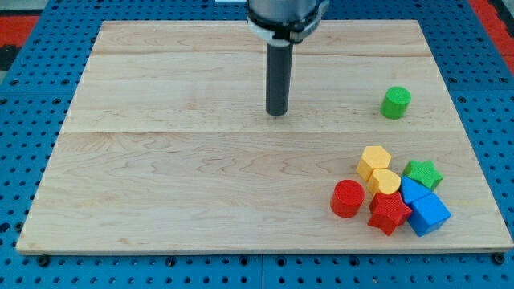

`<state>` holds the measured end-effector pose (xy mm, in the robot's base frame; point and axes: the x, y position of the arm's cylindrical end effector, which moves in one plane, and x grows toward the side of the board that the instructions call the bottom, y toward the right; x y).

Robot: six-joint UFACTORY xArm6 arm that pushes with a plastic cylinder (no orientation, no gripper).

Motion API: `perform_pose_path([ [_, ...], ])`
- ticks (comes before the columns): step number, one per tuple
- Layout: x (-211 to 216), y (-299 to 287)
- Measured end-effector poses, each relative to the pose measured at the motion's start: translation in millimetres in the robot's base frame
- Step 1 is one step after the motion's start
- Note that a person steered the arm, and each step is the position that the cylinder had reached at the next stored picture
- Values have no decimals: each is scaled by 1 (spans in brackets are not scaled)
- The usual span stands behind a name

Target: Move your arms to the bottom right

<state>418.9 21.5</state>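
My tip (277, 113) rests on the wooden board (161, 177) a little above its middle, far to the upper left of the block cluster. A green cylinder (395, 103) stands alone at the view's right, level with the tip. At the bottom right lie a yellow hexagonal block (373, 160), a yellow rounded block (385, 181), a green star (422, 172), a red cylinder (348, 198), a red star (389, 212) and two blue blocks (426, 211), packed close together.
The board lies on a blue perforated table (24, 120). The arm's dark and white body (287, 16) hangs over the board's top edge.
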Motion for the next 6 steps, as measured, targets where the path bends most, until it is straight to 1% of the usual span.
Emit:
perform_pose_path([
  [2, 77, -22],
  [3, 130, -28],
  [4, 172, -12],
  [5, 183, 54],
  [6, 190, 105],
])
